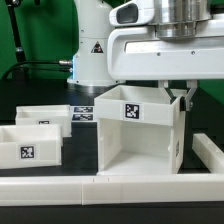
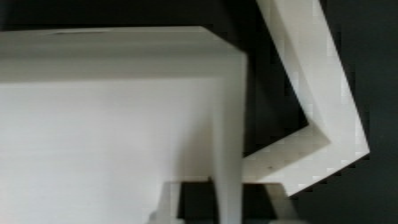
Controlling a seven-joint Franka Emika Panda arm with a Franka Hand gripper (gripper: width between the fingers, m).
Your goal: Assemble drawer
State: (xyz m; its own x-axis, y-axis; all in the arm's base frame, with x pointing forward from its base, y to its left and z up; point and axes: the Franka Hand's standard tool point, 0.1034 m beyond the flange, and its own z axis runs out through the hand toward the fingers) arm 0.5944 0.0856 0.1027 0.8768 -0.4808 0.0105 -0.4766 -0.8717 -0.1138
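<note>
At the centre of the worktop (image 1: 80, 165): drawer casing (image 1: 140, 140), white, boxy, upright, open front facing the near side, square tag on its upper front band. Interior empty; neither tray is inserted.

To the exterior view's left, well apart from the casing: near tray (image 1: 30, 150), open-topped, tag on its near face. Far tray (image 1: 42, 120) sits just behind it. Marker board (image 1: 78, 115) lies flat between the far tray and the casing. Border wall (image 1: 110, 186) runs along the near edge and turns up the exterior view's right side.

Tool (image 1: 181, 95): at the casing's top, partway along the side wall on the exterior view's right. In the wrist view the tool (image 2: 228, 205) is nearly closed, one finger on either side of the casing's thin side wall. It appears to pinch that wall.

Arm (image 1: 150, 30): overhead, wrist pointing straight down.

Step in hand, as judged: taking hold of the casing by that wall. To do it well:
- keep the wall centred between the fingers;
- go deep enough for a firm bite;
- close squarely so the light box neither twists nor tips.
</note>
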